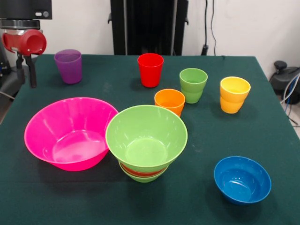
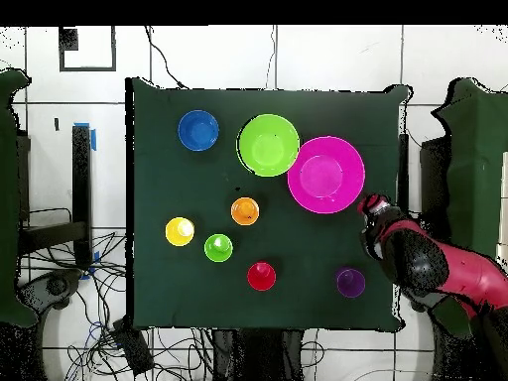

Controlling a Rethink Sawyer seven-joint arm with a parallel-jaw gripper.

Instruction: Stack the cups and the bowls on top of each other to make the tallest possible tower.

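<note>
tower point(image 1: 146, 145) mid-table | pincer point(image 1: 26, 70) well apart, by purple cup point(image 1: 68, 66)

From above, my arm point(image 2: 437, 268) reaches in from the lower right, its red end point(image 2: 373, 206) just inside the table's point(image 2: 159, 198) right edge beside the pink bowl point(image 2: 325, 175). The large green bowl point(image 2: 268, 145) touches the pink one's left side, and the blue bowl point(image 2: 198, 130) sits further left. Below lie the orange cup point(image 2: 244, 210), yellow cup point(image 2: 180, 231), green cup point(image 2: 218, 247), red cup point(image 2: 261, 276) and purple cup point(image 2: 349, 282), each apart.
</note>
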